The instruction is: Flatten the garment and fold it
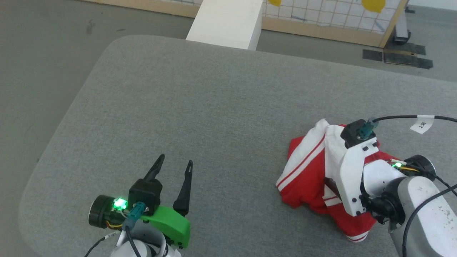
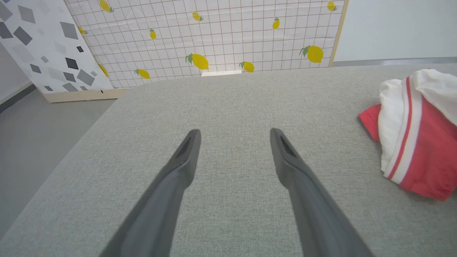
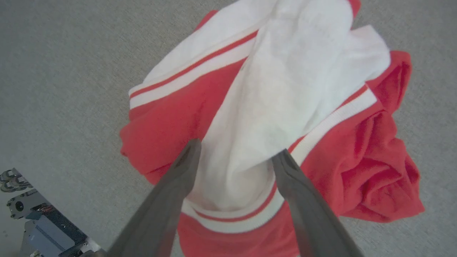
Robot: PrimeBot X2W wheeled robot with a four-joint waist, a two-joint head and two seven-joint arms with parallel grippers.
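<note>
The jersey [image 1: 307, 171] lies crumpled by the worktop's [image 1: 200, 107] near right edge, its long axis seemingly running near to far. The right gripper [image 3: 237, 150] hangs over it, fingers apart. The left gripper [image 1: 176, 159], also spread, is near the front-left corner.

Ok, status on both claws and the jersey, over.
Left claw open, over grey table, apart from jersey. Right claw open, poised at crumpled jersey, white fold between its jaws. Nothing in the way.
</note>
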